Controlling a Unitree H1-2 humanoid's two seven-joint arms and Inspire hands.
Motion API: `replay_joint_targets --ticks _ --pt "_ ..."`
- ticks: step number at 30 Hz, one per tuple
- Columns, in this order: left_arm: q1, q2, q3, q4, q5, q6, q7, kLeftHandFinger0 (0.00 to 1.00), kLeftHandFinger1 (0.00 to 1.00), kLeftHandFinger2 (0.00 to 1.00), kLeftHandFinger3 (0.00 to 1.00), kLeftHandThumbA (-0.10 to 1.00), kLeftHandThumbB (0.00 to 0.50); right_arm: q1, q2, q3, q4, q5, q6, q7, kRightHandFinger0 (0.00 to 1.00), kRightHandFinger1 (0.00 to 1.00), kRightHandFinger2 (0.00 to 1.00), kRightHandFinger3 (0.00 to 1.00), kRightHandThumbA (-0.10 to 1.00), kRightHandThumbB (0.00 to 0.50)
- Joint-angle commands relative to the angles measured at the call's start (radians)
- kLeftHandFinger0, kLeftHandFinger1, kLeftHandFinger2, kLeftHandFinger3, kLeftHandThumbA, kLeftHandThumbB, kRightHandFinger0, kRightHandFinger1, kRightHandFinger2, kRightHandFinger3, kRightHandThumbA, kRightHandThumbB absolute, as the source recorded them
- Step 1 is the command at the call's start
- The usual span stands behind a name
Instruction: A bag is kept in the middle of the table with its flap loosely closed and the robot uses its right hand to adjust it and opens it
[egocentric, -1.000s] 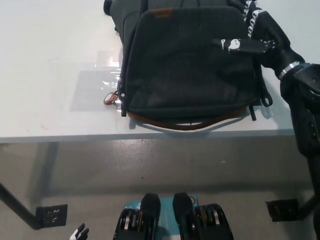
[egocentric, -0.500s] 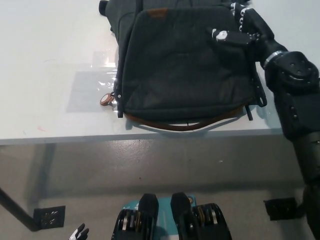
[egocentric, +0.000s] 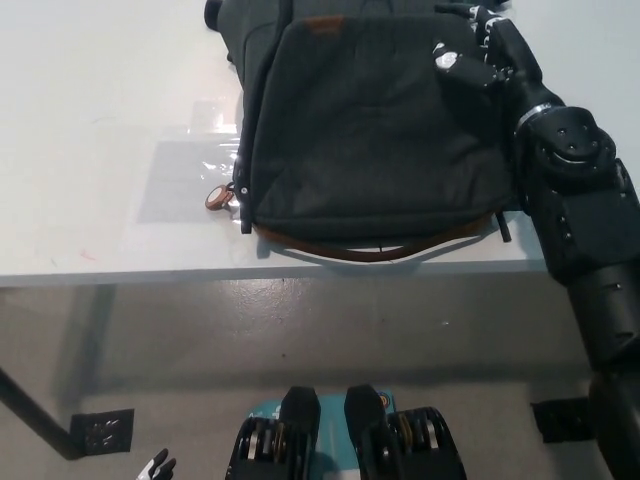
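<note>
Desk: white desk (egocentric: 90, 200) seen from steeply above, grey floor below its near edge.
Right robot hand: black right robot hand (egocentric: 478, 55) lies on the upper right part of the bag, fingers (egocentric: 450, 62) pointing left over the flap; whether they grip the fabric cannot be told.
Right arm: rises from the lower right, along the bag's right side.
Bag: dark grey bag (egocentric: 370, 140) in the middle of the desk, lying flat, its brown-trimmed lower edge at the desk's near edge.
Flap: flap (egocentric: 360, 120) lies down over the bag's front, with a small brown label (egocentric: 322, 23) near its top.
Tag: round brown tag (egocentric: 216, 199) rests on the desk, just beside the bag's lower left corner.
Plastic sheet: clear sheet (egocentric: 195, 165) lies flat, left of the bag.
Left robot hand: only white fingertips of the left robot hand (egocentric: 157, 467) show at the bottom edge, well apart from the desk.
</note>
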Motion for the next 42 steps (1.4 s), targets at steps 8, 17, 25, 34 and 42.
replay_joint_targets --ticks 8,17,25,34,42 --pt "0.026 0.027 0.002 -0.023 -0.018 -0.04 -0.008 1.0 1.0 1.0 1.0 1.0 0.5 0.224 -0.001 0.001 -0.596 0.05 0.059 0.057 0.0 0.34 0.62 0.68 -0.1 0.129" --pt "0.033 0.023 -0.003 -0.014 -0.018 -0.04 -0.012 1.0 1.0 1.0 1.0 1.0 0.5 0.467 0.006 0.039 -1.077 0.076 0.117 0.063 0.0 0.27 0.48 0.59 -0.1 0.101" --pt "0.018 0.028 0.0 -0.008 -0.008 -0.04 -0.002 1.0 1.0 1.0 1.0 1.0 0.5 0.624 -0.001 0.075 -1.36 0.11 0.214 0.068 0.0 0.21 0.5 0.66 -0.1 0.111" --pt "0.014 0.03 0.001 -0.011 -0.001 -0.04 -0.001 1.0 1.0 1.0 1.0 1.0 0.5 0.788 -0.066 0.082 -1.394 0.17 0.152 0.134 0.0 0.31 0.56 0.57 -0.1 0.131" --pt "-0.006 0.031 0.004 -0.015 -0.001 -0.04 -0.003 1.0 1.0 1.0 1.0 1.0 0.5 0.92 -0.274 0.118 -1.318 0.274 0.089 0.349 1.0 1.0 1.0 1.0 0.96 0.424"
